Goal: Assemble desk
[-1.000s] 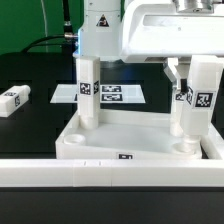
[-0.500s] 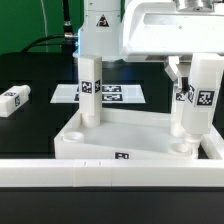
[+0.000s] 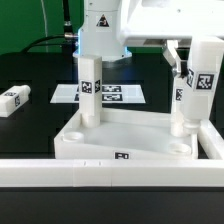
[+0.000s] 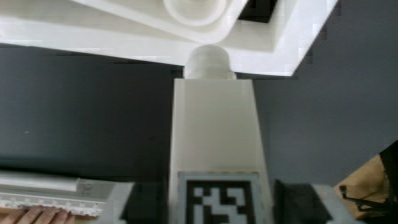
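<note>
The upturned tabletop (image 3: 90, 150) sits mid-table, just behind the long white bar (image 3: 100, 172) that runs across the foreground. Two legs are already standing in it: the far-left leg (image 3: 87, 90) and the far-right leg (image 3: 182, 112), both upright in their corner sockets. The two near sockets look empty to me. A fourth leg (image 3: 12, 100) lies on its side, well apart toward the exterior view's left, and the marker board (image 3: 112, 95) lies flat behind the tabletop.

By my count I'm about halfway: two legs in, one in hand, one waiting to be fetched.

The gripper (image 3: 195, 60) has its jaws drawn partway in and clamped on the third leg (image 3: 203, 85). It holds that leg above the tabletop, on the exterior view's right, tilted and just beside the far-right leg. From the wrist view the third leg (image 4: 217, 130) runs straight out from the gripper (image 4: 214, 195). Its rounded peg (image 4: 210, 62) points toward a corner of the tabletop (image 4: 107, 25) but is not yet seated in a socket. I judge that lining it up and seating it comes next.
</note>
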`<action>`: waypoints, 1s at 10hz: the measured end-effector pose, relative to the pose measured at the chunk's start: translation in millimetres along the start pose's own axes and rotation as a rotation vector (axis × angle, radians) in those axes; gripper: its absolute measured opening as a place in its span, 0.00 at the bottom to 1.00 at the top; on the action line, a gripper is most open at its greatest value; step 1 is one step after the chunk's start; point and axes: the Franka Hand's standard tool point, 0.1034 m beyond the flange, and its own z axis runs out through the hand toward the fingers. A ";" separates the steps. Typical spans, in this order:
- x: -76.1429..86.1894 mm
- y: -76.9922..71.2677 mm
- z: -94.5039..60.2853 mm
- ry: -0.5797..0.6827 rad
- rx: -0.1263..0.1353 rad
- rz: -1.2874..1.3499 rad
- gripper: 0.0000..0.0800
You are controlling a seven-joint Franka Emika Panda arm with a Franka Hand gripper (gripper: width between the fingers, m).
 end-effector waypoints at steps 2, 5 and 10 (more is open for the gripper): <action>-0.7 0.7 0.4 -0.001 -0.001 -0.004 0.36; -1.6 0.8 1.1 -0.003 -0.001 -0.005 0.36; -13.6 4.5 11.6 -0.019 -0.010 -0.017 0.36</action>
